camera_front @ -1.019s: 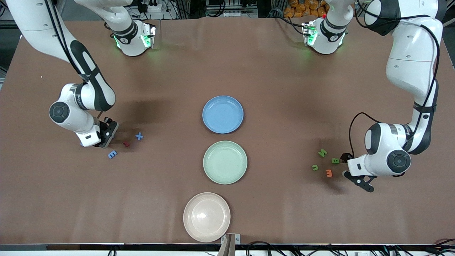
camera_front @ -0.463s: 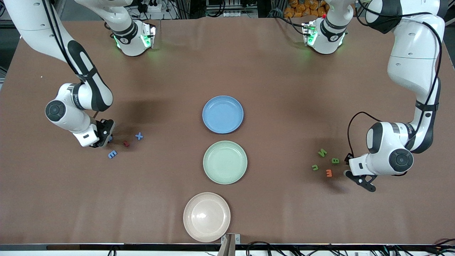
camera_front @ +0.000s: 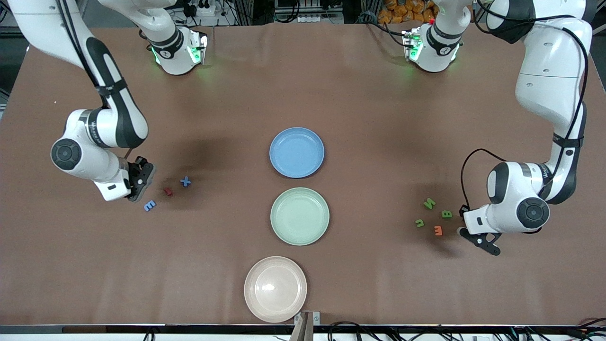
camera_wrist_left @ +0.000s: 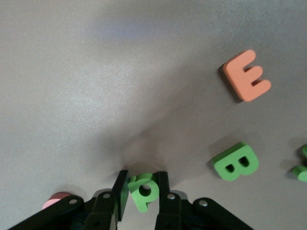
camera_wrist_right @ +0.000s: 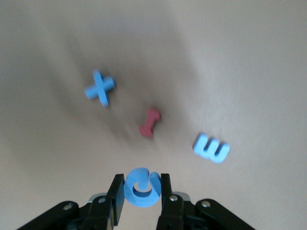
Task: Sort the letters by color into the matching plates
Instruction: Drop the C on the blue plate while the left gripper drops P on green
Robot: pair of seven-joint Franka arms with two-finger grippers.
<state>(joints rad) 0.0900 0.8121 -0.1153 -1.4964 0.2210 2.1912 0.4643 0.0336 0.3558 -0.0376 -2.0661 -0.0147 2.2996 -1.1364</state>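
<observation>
Nearest the front camera, a round pale pink plastic plate (camera_front: 275, 289) rests at the table edge. The brown table (camera_front: 378, 118) carries every item.

Next comes the round pale mint green plastic plate (camera_front: 299, 216), holding no letters. At a similar depth, toward the left arm's end of the table, lies a cluster of small flat foam letters: an orange E (camera_front: 438, 230) (camera_wrist_left: 246, 75), a green U (camera_front: 419, 222), a green B (camera_front: 446, 214) (camera_wrist_left: 236, 161) and a green N (camera_front: 429, 203), each apart from the others. The left gripper (camera_front: 466, 226) (camera_wrist_left: 142, 191) sits low over the table just beside this cluster. Its fingers (camera_wrist_left: 120, 194) are clamped on a small green foam letter with a round hole (camera_wrist_left: 143, 187). A pink rounded item (camera_wrist_left: 57, 198) shows at the edge of the left wrist view, partly hidden by the gripper body.

Toward the right arm's end, a blue E (camera_front: 149, 205) (camera_wrist_right: 211, 148) lies nearest the front camera, then a red I-shaped letter (camera_front: 167, 191) (camera_wrist_right: 149, 122), then a blue X (camera_front: 185, 181) (camera_wrist_right: 100, 88). The right gripper (camera_front: 141, 182) (camera_wrist_right: 142, 191) is over the table beside these three. Its fingers (camera_wrist_right: 117, 196) are clamped on a curled blue foam letter (camera_wrist_right: 142, 187).

Farthest from the front camera among the plates, the round medium blue plastic plate (camera_front: 297, 152) lies at the table centre, also holding no letters.
</observation>
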